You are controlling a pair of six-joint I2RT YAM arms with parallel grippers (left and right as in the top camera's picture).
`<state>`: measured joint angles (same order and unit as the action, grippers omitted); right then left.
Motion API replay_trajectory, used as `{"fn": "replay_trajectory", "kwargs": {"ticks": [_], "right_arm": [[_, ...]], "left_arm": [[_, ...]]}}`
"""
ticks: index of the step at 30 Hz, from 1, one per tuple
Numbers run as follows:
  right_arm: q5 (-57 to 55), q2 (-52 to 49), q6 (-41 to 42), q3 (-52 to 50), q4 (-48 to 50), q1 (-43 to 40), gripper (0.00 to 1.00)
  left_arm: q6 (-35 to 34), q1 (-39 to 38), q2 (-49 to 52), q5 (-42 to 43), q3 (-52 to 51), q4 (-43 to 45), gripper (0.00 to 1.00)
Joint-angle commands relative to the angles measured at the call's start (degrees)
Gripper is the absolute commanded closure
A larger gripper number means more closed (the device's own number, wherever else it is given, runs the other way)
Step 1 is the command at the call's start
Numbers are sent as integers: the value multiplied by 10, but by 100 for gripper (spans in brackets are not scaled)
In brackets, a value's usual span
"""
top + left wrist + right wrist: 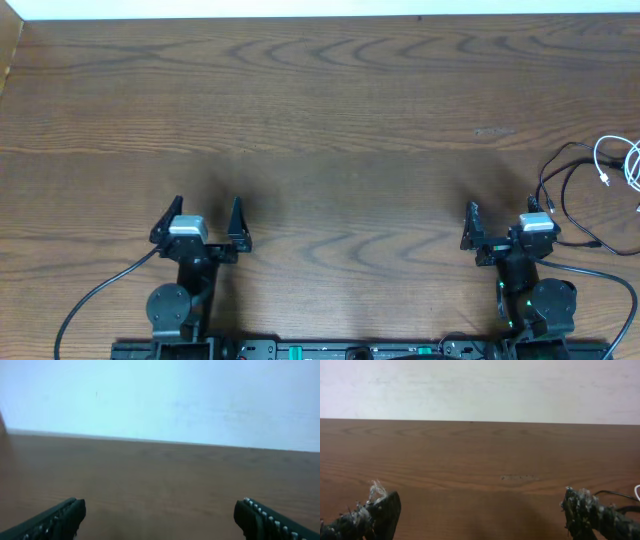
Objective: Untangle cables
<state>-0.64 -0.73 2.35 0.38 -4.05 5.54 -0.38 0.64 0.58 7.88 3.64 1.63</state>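
Note:
The thin black cable (563, 180) lies in loose loops on the table at the far right edge. The white cable (617, 160) curls beside it and runs partly out of frame. In the right wrist view only a bit of the black cable (611, 493) and a sliver of the white cable (637, 492) show at the right edge. My right gripper (505, 225) is open and empty, just left of and nearer than the cables. Its jaws (480, 515) frame bare wood. My left gripper (201, 226) is open and empty at the near left, far from the cables, and its jaws (160, 517) are spread wide.
The brown wooden table (320, 110) ends at a pale wall (480, 385) behind. Thick black arm wires trail from the left gripper and the right gripper. A small scuff (493, 131) marks the wood.

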Motion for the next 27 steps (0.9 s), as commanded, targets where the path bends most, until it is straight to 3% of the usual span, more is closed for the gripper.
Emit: {"fn": "replay_trajectory", "kwargs": {"ticks": [1,7,15,27], "right_arm": [[4,2,4,-1,-3,5,1],[4,2,4,-1,-3,5,1],[4,2,4,-1,-3,5,1],[4,2,4,-1,-3,5,1]], "left_arm": [[73,-1,-5,20,-23,43,1],[108,-1,-5,-10,-34,48,1],[108,-1,-5,-12,-34,-55,1],[108,-1,-5,-11,-34,-51,1]]}}
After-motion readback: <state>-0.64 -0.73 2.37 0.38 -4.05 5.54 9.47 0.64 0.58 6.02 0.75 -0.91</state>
